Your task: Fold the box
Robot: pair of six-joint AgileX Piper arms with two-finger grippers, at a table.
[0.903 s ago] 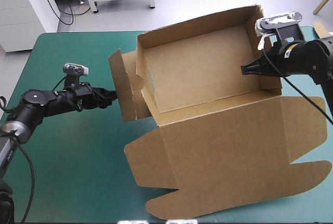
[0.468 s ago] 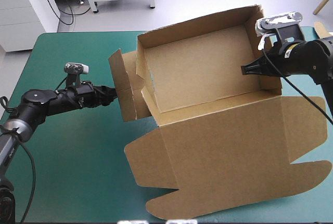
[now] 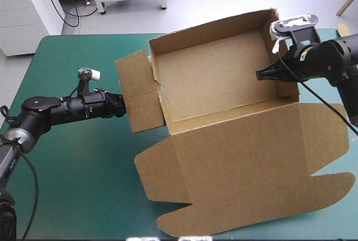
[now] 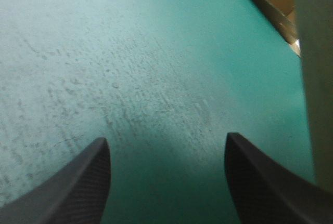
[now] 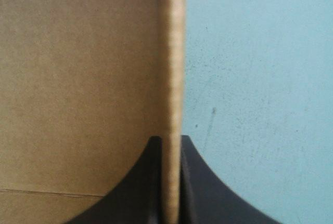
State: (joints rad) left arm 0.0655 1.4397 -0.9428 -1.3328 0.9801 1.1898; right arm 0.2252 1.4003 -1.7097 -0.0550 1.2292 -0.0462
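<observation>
Light: bright, even and diffuse, falling from above. High view: teal-green cover [image 3: 78,162] uniformly lit; a soft, narrow shadow lies on it beneath the left flap [image 3: 140,93] of the box [image 3: 212,79]; faint shade lies inside the tray along the foot of its right wall. Left wrist view: cover pale far ahead, deepening to a soft shadow near the left gripper [image 4: 165,138]. Right wrist view: board wall evenly lit, cover beside it pale, right gripper [image 5: 169,140] a dark silhouette.
</observation>
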